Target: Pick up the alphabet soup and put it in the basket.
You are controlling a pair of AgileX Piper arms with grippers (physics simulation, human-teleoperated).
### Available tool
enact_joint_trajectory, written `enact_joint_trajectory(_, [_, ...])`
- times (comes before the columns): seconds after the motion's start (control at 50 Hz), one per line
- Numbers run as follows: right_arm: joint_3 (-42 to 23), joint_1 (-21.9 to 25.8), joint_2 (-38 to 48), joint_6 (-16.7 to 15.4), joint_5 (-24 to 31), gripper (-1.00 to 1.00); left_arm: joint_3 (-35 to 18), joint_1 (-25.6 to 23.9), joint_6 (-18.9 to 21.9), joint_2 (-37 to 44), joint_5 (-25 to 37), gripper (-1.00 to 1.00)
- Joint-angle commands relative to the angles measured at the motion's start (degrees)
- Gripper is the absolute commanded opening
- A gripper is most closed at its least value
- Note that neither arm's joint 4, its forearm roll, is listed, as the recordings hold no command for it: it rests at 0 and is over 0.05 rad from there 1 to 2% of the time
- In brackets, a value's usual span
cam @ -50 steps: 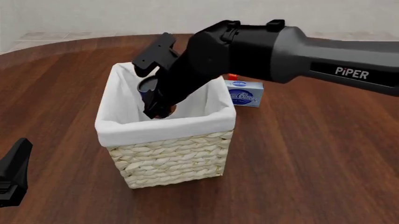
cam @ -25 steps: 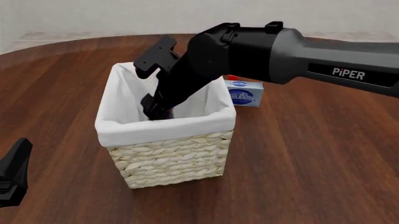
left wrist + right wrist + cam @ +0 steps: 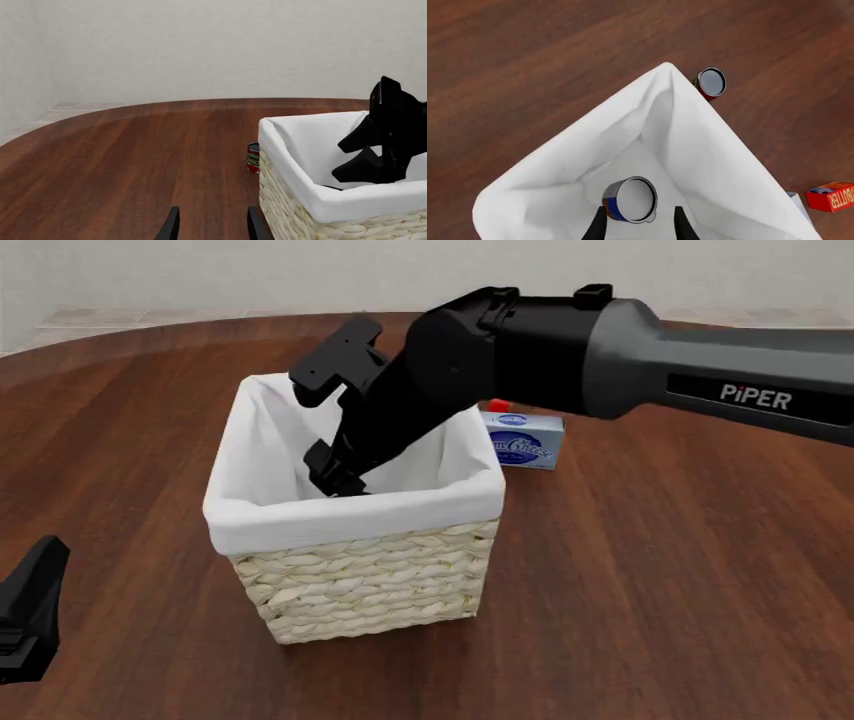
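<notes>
Both right gripper [image 3: 634, 229] fingertips flank alphabet soup [image 3: 630, 199] inside basket [image 3: 560, 165]

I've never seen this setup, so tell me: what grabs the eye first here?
The big dark right arm dominates, its right gripper dipped into the basket at mid-table. In the wrist view the alphabet soup sits on the white liner just beyond the open fingers. A blue-white box stands behind the basket.
</notes>
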Motion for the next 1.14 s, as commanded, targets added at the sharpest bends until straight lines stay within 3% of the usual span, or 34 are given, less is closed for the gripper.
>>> enact_joint_trajectory(0.02, [-0.9, 0.0, -1.2, -0.6, 0.8, 1.00, 0.0, 0.0, 0.0, 0.0, 0.0, 1.00])
enact_joint_trajectory(0.5, [-4.7, 0.2, -4.8, -2.3, 2.4, 1.00, 0.0, 0.0, 0.0, 0.0, 0.0, 1.00])
enact_joint_trajectory(0.96, [-5.9, 1.8, -11.5, 0.5, -2.5, 1.00, 0.0, 0.0, 0.0, 0.0, 0.0, 1.00])
enact_joint_trajectory(1.14, [-4.3, 2.6, -14.6, 2.7, -6.8, 1.00, 0.0, 0.0, 0.0, 0.0, 0.0, 1.00])
